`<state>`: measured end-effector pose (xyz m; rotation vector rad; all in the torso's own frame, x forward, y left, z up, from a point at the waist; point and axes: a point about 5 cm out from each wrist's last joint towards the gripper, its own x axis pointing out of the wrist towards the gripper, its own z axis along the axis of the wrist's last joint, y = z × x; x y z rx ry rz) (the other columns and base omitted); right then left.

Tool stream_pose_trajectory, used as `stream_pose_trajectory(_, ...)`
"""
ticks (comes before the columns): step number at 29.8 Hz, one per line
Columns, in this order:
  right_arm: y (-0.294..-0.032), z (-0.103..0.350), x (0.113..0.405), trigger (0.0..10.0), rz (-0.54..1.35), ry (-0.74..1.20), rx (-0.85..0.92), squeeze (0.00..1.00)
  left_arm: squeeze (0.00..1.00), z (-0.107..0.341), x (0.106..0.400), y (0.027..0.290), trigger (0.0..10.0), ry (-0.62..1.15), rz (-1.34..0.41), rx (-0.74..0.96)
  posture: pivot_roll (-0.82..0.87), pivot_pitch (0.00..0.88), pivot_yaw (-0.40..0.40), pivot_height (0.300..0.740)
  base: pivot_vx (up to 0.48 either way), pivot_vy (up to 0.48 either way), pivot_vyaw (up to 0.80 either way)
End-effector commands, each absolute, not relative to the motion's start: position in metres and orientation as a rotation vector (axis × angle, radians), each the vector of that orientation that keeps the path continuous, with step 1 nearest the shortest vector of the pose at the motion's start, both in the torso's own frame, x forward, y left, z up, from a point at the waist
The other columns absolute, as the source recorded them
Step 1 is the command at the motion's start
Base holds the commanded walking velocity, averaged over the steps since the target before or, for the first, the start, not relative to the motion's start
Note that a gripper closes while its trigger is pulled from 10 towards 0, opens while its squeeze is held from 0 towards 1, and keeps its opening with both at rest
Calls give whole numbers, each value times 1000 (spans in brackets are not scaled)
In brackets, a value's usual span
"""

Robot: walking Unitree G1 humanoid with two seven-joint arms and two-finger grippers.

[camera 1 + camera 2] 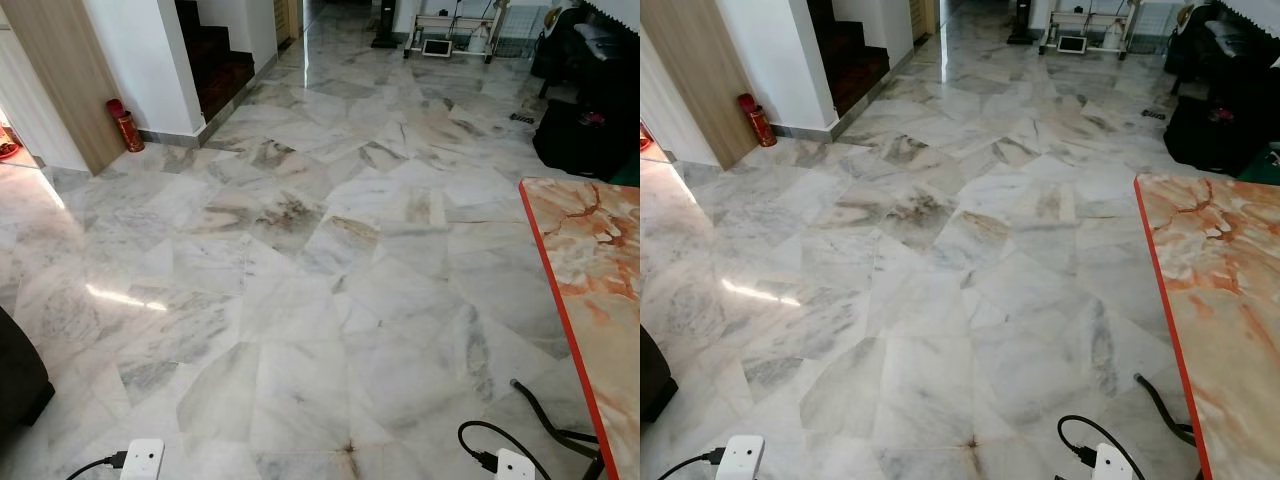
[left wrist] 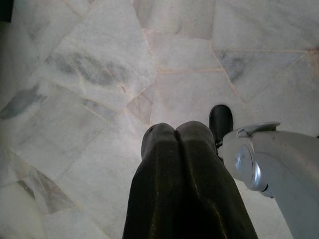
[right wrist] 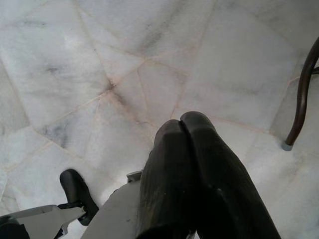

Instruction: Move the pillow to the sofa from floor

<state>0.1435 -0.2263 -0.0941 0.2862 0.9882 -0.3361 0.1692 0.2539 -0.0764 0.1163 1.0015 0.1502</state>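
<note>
Both grippers hang idle over the marble floor (image 1: pixel 300 300) with nothing in them: the left gripper (image 2: pixel 175 130) has its two black fingers pressed together tip to tip, and the right gripper (image 3: pixel 182 125) is likewise closed on itself, its fingertips touching. Beside each one, in the wrist views, a silver part of the robot's body ending in a black tip stands on the floor. No pillow can be made out in any of the pictures, so its place cannot be told. Ahead stretches pale, grey-veined marble laid in irregular slabs. At the robot's right, a table (image 1: pixel 590 300) with an orange-and-cream marbled top and a red edge reaches in from the near right corner of the head view; a dark curved leg (image 3: pixel 301 94) with a pale foot cap stands on the floor close to the right gripper. A dark rounded piece of furniture (image 1: pixel 18 385) shows at the left edge. Further off on the left, a red fire extinguisher (image 1: pixel 125 125) stands at the foot of a wooden panel, next to dark stairs (image 1: pixel 215 60). Black bags (image 1: pixel 585 120) sit at the far right.
</note>
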Motion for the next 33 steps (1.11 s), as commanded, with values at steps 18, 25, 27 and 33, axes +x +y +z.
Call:
stream_pose_trajectory(18,-233,-91,148,10000,-336,979,259,0,0,-81,166,243,10000,1004,169,42,9,0,-26,740,0,0,0)
stream_pose_trajectory(25,-238,-90,148,10000,-337,976,233,0,0,-82,165,240,10000,1005,173,34,24,0,-40,740,0,0,686)
stream_pose_trajectory(27,-238,-90,147,10000,-336,980,230,0,0,-83,165,240,10000,1004,182,29,34,0,-43,740,0,0,700)
stream_pose_trajectory(33,-236,-91,145,10000,-329,989,229,0,0,-83,162,243,10000,1009,200,27,39,1,-35,740,0,0,553)
